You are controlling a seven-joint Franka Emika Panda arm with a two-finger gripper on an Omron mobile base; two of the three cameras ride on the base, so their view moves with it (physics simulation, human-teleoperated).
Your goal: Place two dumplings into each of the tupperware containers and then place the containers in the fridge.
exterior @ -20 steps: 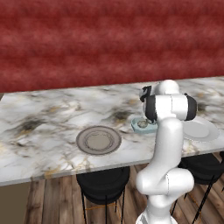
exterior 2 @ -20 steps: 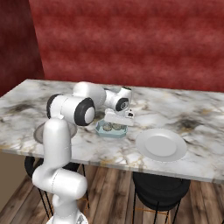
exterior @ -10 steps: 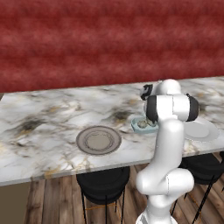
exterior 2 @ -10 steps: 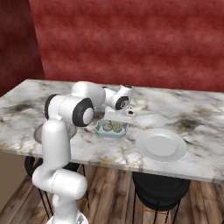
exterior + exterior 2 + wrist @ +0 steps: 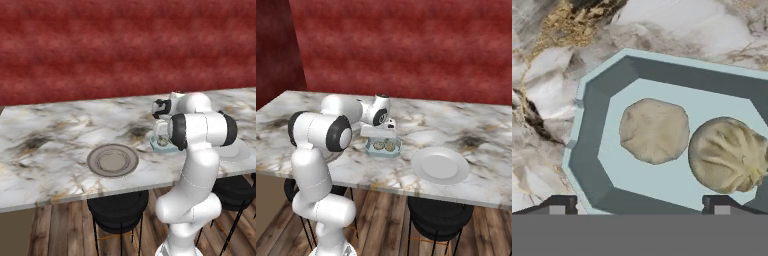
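1. White plate near the front edge of the marble table.
2. Grey-brown plate lies apart, on the arm's other side.
3. Light-blue container beside the white plate holds two dumplings, side by side.
4. Hand hangs directly above the container, fingers spread wide, gripping nothing.

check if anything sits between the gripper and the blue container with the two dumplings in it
Nothing visible does. The open gripper hangs right above the tupperware container, and the hand view looks straight down onto the two dumplings lying side by side in it, with only bare air between the fingertips and the tray.
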